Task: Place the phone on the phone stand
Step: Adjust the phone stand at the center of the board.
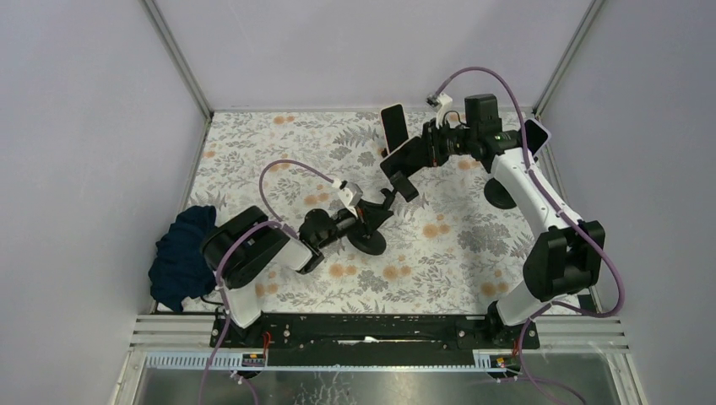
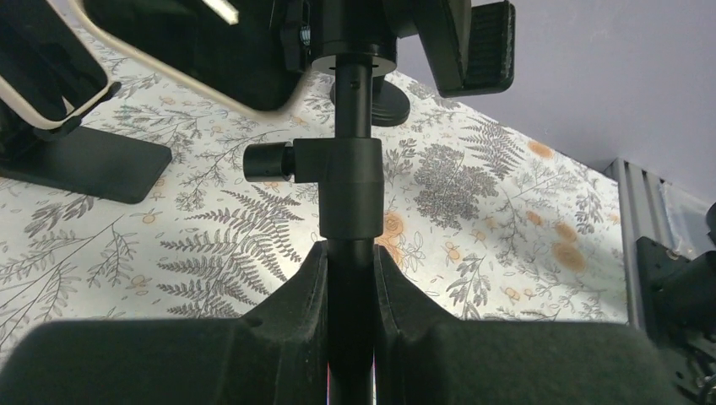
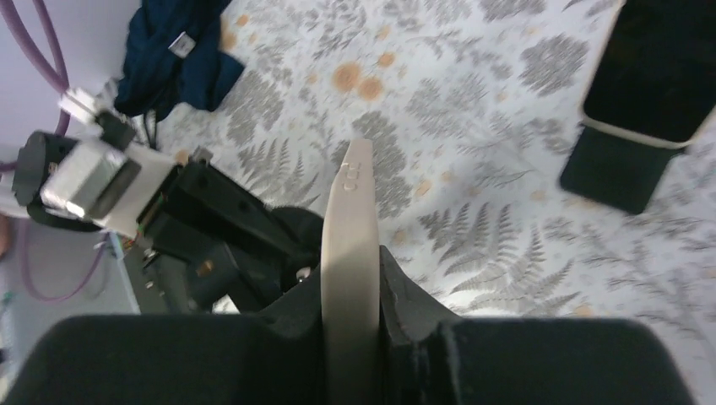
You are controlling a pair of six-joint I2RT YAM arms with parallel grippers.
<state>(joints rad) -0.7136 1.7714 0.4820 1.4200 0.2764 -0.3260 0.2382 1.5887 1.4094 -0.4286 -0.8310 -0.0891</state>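
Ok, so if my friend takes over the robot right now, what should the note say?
Left gripper: shut on the stand, clamped on its pole.
Right gripper: shut on the phone, held up by the top of the stand.
Done: phone picked up, stand gripped.
Left: set the phone on the stand, check it sits, then let go.

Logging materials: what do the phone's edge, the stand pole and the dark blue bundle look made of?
The phone: cream case, matte, probably silicone or soft plastic, judging by its smooth rounded edge with moulded buttons. The stand pole: black satin tube, metal or hard plastic, unclear which. The dark blue bundle: fabric, with soft crumpled folds and a sewn tag.
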